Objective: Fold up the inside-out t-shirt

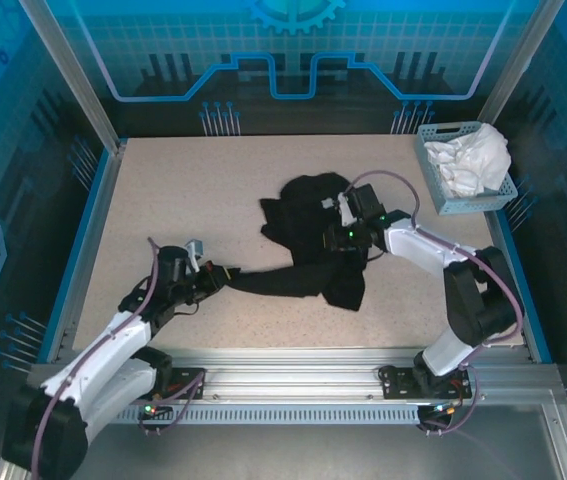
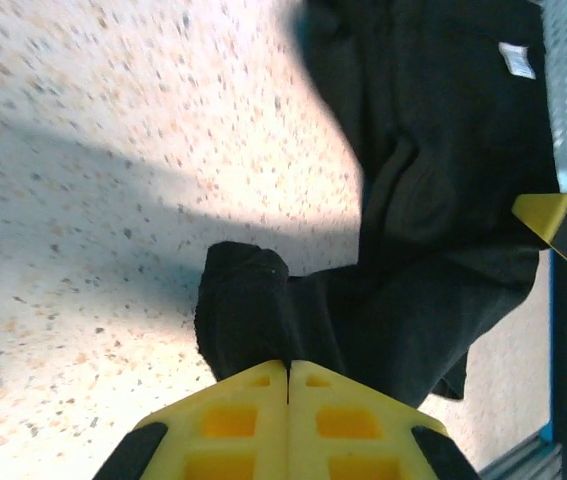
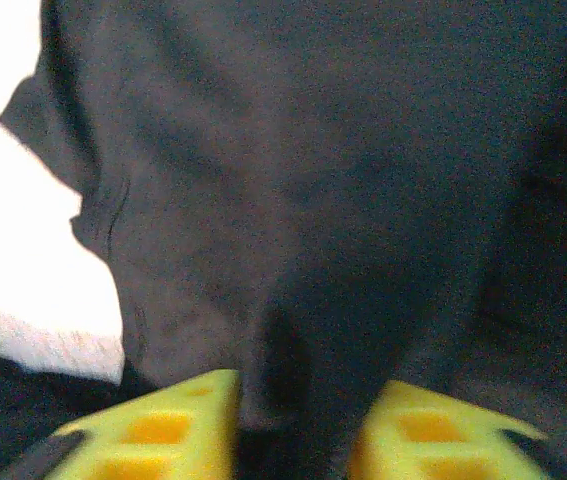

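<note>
The inside-out t-shirt [image 1: 313,235] is a black crumpled heap at the table's middle, with one strip pulled out toward the lower left. My left gripper [image 1: 225,277] is shut on the end of that strip, low over the table. In the left wrist view its yellow fingers [image 2: 288,365] meet with a bunch of the black cloth [image 2: 248,310] pinched at their tips, and a small white tag [image 2: 516,58] shows on the shirt. My right gripper [image 1: 337,240] is above the heap. Its fingers [image 3: 303,385] stand apart, with a ridge of the shirt [image 3: 313,150] seen between them.
A light blue basket [image 1: 433,185] with a white cloth garment [image 1: 475,155] stands at the back right corner. The speckled tabletop [image 1: 193,200] is bare to the left of the shirt. An aluminium rail [image 1: 293,360] runs along the near edge.
</note>
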